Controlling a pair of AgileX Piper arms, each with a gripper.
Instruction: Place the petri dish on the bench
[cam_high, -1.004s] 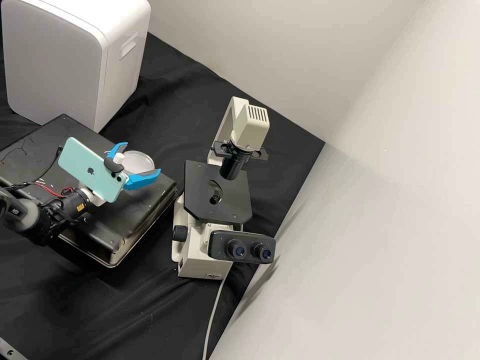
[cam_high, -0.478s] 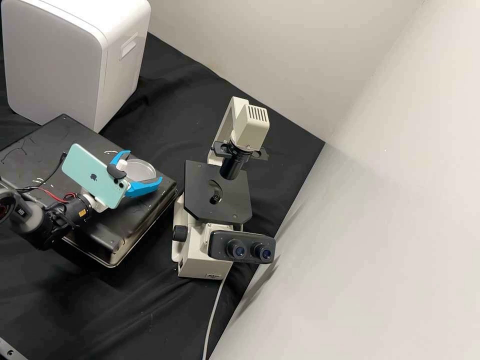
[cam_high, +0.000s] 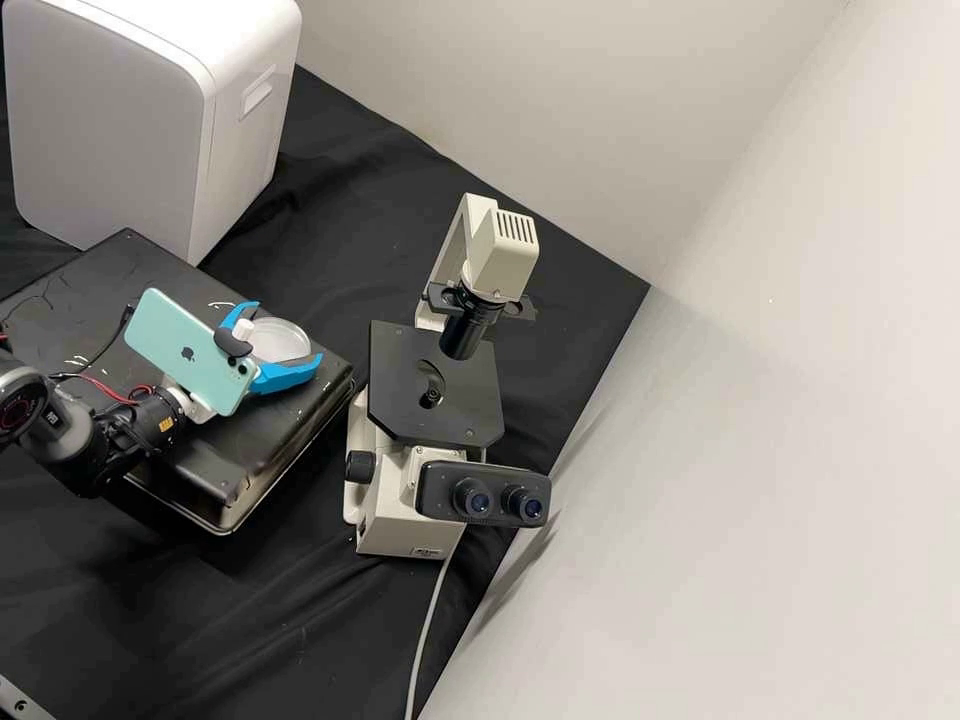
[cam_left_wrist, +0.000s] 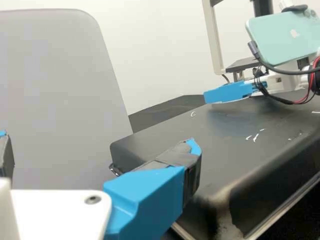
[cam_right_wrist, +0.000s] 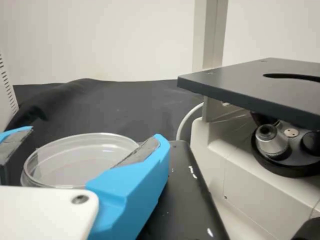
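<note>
Seen from above, black cloth (cam_high: 250, 620) covered the bench, and a pale cable (cam_high: 425, 630) ran out at six o'clock from the microscope (cam_high: 440, 430). At nine o'clock from the microscope lay a flat black case (cam_high: 240, 450). The right claw (cam_high: 285, 332), a mint-green phone (cam_high: 190, 350) strapped behind it, was over the case's three-o'clock end. Its blue fingers were clasped on the petri dish (cam_high: 275, 342), one on either side of the rim. The dish was level and low over the case top; whether it touched could not be told. At eleven o'clock from the case stood a white appliance (cam_high: 130, 110). The left claw (cam_left_wrist: 97, 142) was spread wide, holding nothing, beside a corner of the case.
</note>
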